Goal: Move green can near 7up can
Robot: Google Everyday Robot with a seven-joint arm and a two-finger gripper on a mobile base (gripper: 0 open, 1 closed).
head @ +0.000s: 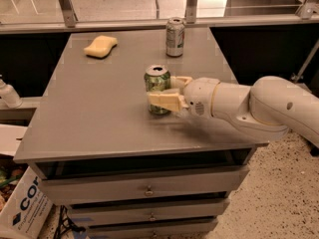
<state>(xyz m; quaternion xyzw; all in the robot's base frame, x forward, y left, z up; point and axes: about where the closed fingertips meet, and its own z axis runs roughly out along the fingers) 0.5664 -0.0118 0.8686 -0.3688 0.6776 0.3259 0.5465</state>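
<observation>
Grey table [99,113]: flat top over a stack of drawers [144,188], all shut. Speckled floor [279,198] lies to the right, and a metal rail [124,24] runs along the far edge.

Robot arm [259,106]: white, enters from the right edge and reaches left across the front right part of the top.

Gripper [162,89]: sits just right of the table's centre and is clamped on the green can. The near finger [162,101] crosses the can's front wall, and the far finger [182,79] shows behind the can on its right.

Cardboard box [25,208]: on the floor by the front left corner, below table level.

Green can [157,81]: upright between the fingers, silver top showing. Whether its base rests on the top or hangs just above it cannot be told.

7up can [175,37]: upright near the far edge, right of centre. It stands beyond the green can and slightly to its right, apart from it. The strip of table between the two cans is bare.

Yellow sponge [100,46]: lies flat at the far left of the top, well apart from both cans and off the line between them.

Bottle [7,93]: pale, partly cut off at the left edge, off the table.

Open room: the front left part and the front strip of the top are bare. The right edge lies near the 7up can, and the arm lies over the front right corner.
</observation>
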